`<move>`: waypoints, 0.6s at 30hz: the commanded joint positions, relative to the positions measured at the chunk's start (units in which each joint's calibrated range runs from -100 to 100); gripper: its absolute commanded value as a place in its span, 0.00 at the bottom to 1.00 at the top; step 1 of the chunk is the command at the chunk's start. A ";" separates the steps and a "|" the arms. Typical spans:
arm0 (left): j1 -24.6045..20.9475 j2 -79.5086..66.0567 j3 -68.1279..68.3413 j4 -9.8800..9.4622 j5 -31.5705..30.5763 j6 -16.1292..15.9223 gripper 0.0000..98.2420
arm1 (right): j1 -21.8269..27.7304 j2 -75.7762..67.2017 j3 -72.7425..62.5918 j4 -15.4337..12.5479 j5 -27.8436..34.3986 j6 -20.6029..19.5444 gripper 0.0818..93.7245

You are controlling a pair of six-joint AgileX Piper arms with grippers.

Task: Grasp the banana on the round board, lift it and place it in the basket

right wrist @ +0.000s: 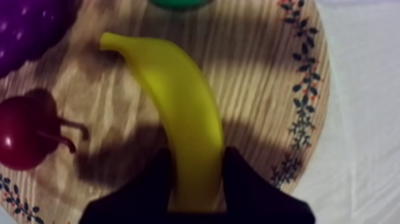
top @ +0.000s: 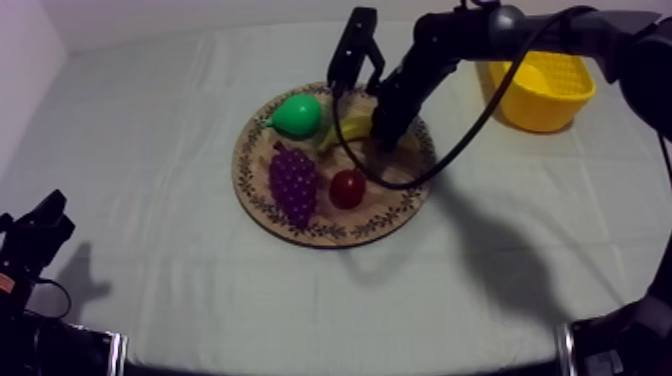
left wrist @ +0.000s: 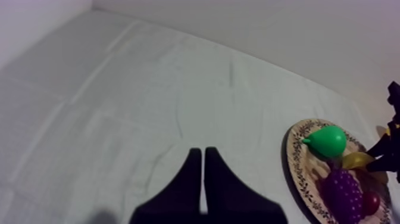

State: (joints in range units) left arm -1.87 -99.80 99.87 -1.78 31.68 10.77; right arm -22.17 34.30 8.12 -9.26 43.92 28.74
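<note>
The yellow banana (top: 345, 130) (right wrist: 178, 101) lies on the round wooden board (top: 300, 228) (right wrist: 262, 77), behind the grapes and beside the pear. My right gripper (top: 385, 135) (right wrist: 195, 158) reaches down from the upper right and is shut on the banana's near end, one black finger on each side. The banana still rests on the wood. My left gripper (top: 40, 225) (left wrist: 203, 152) sits low at the table's left, shut on nothing. From there the banana (left wrist: 356, 159) shows past the pear.
A green pear (top: 298, 115) (left wrist: 326, 141), purple grapes (top: 294, 183) (left wrist: 342, 190) and a small red fruit (top: 347, 188) (right wrist: 24, 134) share the board. The yellow basket (top: 545, 90) stands at the back right, beyond the right arm.
</note>
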 commanded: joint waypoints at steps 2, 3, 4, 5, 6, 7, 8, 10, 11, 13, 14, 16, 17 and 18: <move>0.02 -0.03 0.02 0.00 0.01 0.00 0.00 | -0.19 0.37 -0.27 -0.11 -0.08 -0.27 0.21; 0.02 -0.03 0.02 0.00 0.01 0.00 0.00 | -0.23 0.46 -0.24 -0.13 -0.27 -0.30 0.21; 0.02 -0.03 0.02 0.00 0.01 0.00 0.00 | -0.29 0.55 -0.15 -0.15 -0.49 -0.33 0.21; 0.02 -0.03 0.02 0.00 0.01 0.00 0.00 | -0.35 0.62 -0.09 -0.15 -0.70 -0.39 0.20; 0.02 -0.03 0.02 0.00 0.01 0.00 0.00 | -0.37 0.66 -0.08 -0.14 -0.87 -0.51 0.20; 0.02 -0.03 0.02 0.00 0.01 0.00 0.00 | -0.34 0.67 -0.21 -0.10 -0.94 -0.66 0.20; 0.02 -0.03 0.02 0.00 0.01 0.00 0.00 | -0.27 0.59 -0.47 -0.02 -0.91 -0.89 0.20; 0.02 -0.03 0.02 0.00 0.01 0.00 0.00 | -0.05 0.28 -1.47 0.32 -0.53 -1.59 0.20; 0.02 -0.03 0.02 0.00 0.01 0.00 0.00 | 0.16 0.04 -2.28 0.55 -0.02 -2.00 0.20; 0.02 -0.03 0.02 0.00 0.01 0.00 0.00 | 0.79 -0.53 -4.67 1.01 1.98 -2.82 0.21; 0.02 -0.03 0.02 0.00 0.01 0.00 0.00 | 1.25 -0.86 -6.15 1.13 3.50 -3.01 0.21; 0.02 -0.03 0.02 0.00 0.01 -0.01 0.00 | 2.35 -1.50 -9.60 1.28 7.75 -3.07 0.21; 0.02 -0.03 0.02 0.00 0.01 0.00 0.00 | 3.01 -1.89 -11.38 1.27 10.25 -2.91 0.21; 0.02 -0.03 0.02 0.00 0.01 0.00 0.00 | 3.73 -2.32 -13.05 1.15 12.65 -2.68 0.21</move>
State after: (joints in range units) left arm -1.87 -99.80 99.87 -1.78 31.68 10.77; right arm -19.38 32.35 -1.27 -7.99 51.60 25.68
